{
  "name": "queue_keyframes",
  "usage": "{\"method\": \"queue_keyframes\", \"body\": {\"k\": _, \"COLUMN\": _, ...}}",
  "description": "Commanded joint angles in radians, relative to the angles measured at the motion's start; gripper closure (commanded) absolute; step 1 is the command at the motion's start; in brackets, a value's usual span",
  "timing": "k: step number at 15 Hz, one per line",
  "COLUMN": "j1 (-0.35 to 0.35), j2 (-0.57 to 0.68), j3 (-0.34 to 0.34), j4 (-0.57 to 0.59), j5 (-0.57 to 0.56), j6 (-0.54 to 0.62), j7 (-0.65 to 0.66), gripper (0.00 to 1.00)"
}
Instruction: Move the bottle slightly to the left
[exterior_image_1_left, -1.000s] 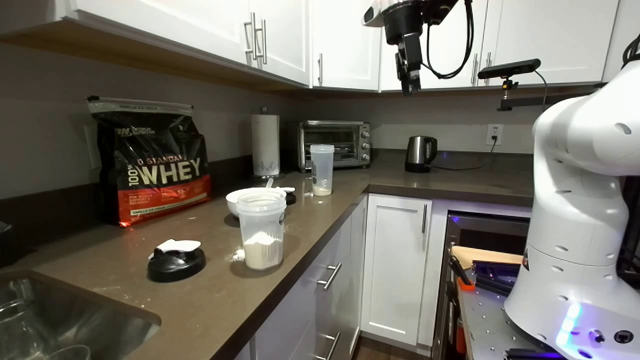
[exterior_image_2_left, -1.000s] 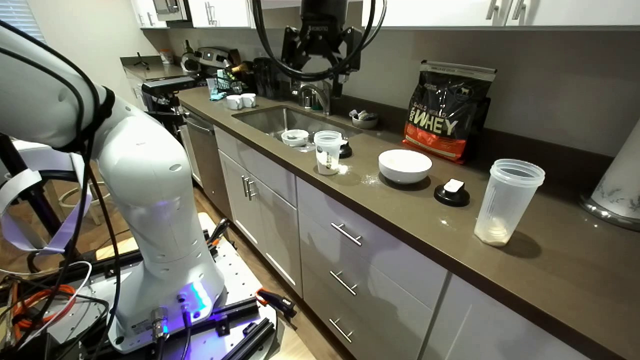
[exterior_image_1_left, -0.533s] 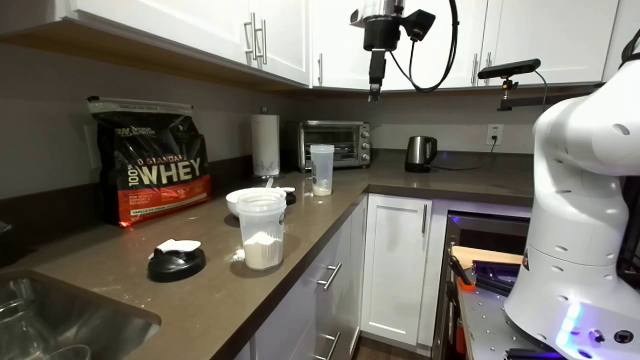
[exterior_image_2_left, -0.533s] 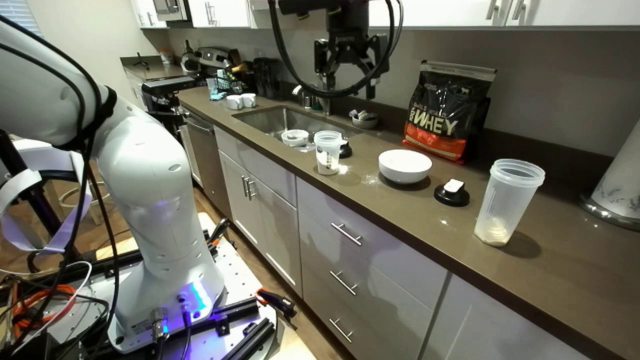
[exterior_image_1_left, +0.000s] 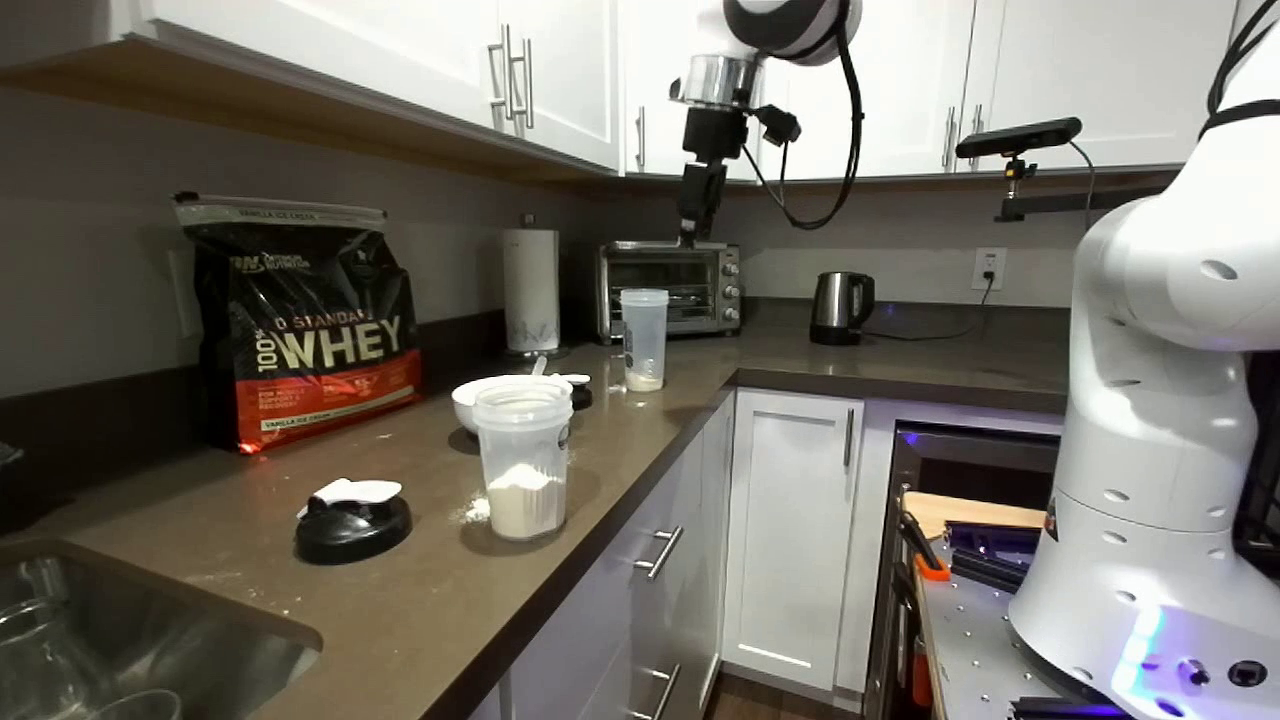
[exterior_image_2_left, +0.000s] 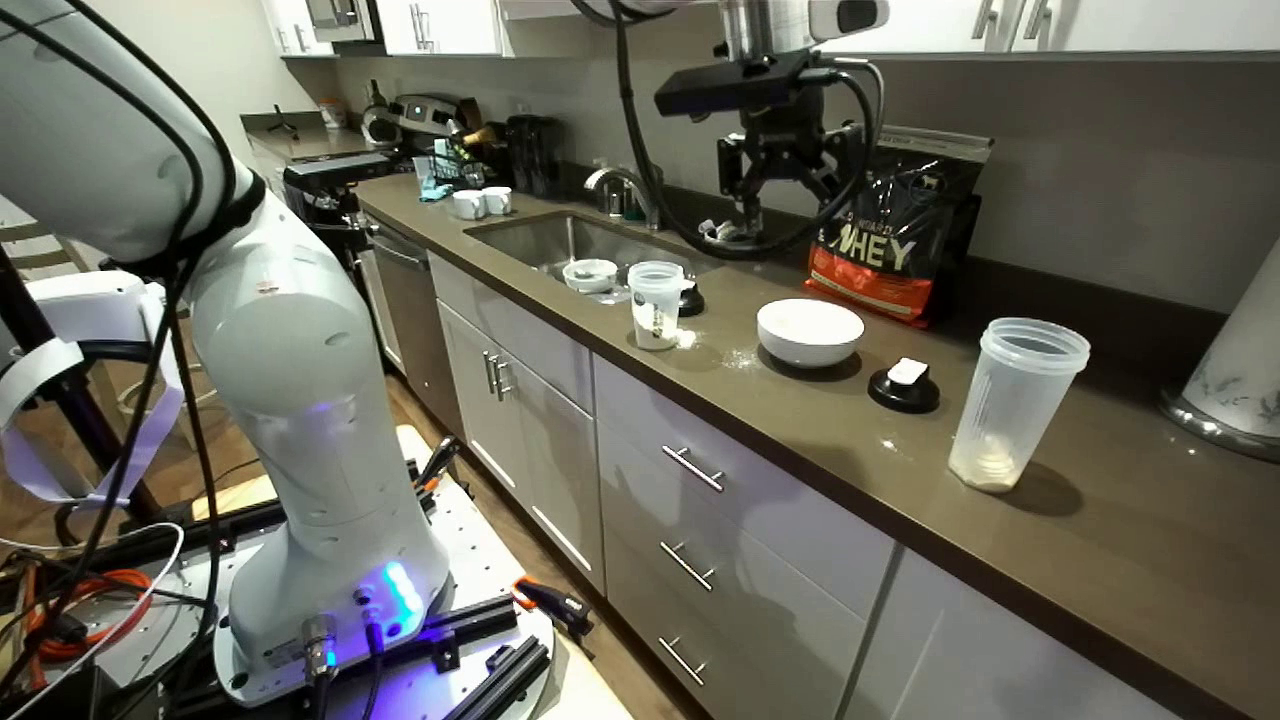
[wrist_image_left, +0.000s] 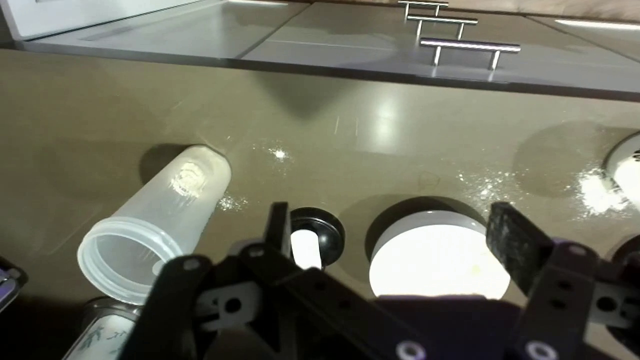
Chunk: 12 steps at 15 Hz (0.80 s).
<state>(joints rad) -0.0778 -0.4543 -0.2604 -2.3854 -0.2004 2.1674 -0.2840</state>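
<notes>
The bottle, a tall translucent plastic cylinder with a little pale powder at its base, stands upright and open-topped on the counter. It shows in both exterior views (exterior_image_1_left: 645, 335) (exterior_image_2_left: 1020, 400) and at the left in the wrist view (wrist_image_left: 170, 200). My gripper hangs in the air well above the counter, in both exterior views (exterior_image_1_left: 689, 236) (exterior_image_2_left: 790, 212). In the wrist view my gripper (wrist_image_left: 389, 212) is open, its fingers wide apart with nothing held between them. The bottle lies outside the fingers, beyond the left one, and nothing touches it.
A white bowl (exterior_image_2_left: 810, 335) and a black lid (exterior_image_2_left: 903, 390) stand between the bottle and a wide powder-filled jug (exterior_image_1_left: 523, 455). A whey bag (exterior_image_1_left: 310, 330), paper towel roll (exterior_image_1_left: 531, 290) and toaster oven (exterior_image_1_left: 668, 290) stand at the back. The counter's front edge (exterior_image_2_left: 880, 510) runs near the bottle.
My gripper has come down and moved left in an exterior view, and right and down in an exterior view, towards the bowl and bottle. The bottle and other objects have not moved.
</notes>
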Motion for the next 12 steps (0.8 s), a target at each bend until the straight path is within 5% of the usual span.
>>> {"method": "queue_keyframes", "body": {"k": 1, "j1": -0.035, "j2": 0.113, "j3": -0.021, "j4": 0.070, "j5": 0.039, "j6": 0.060, "j7": -0.015, "gripper": 0.00}}
{"method": "queue_keyframes", "body": {"k": 12, "j1": -0.055, "j2": 0.342, "j3": -0.081, "j4": 0.285, "j5": 0.260, "j6": 0.130, "j7": -0.113, "gripper": 0.00}}
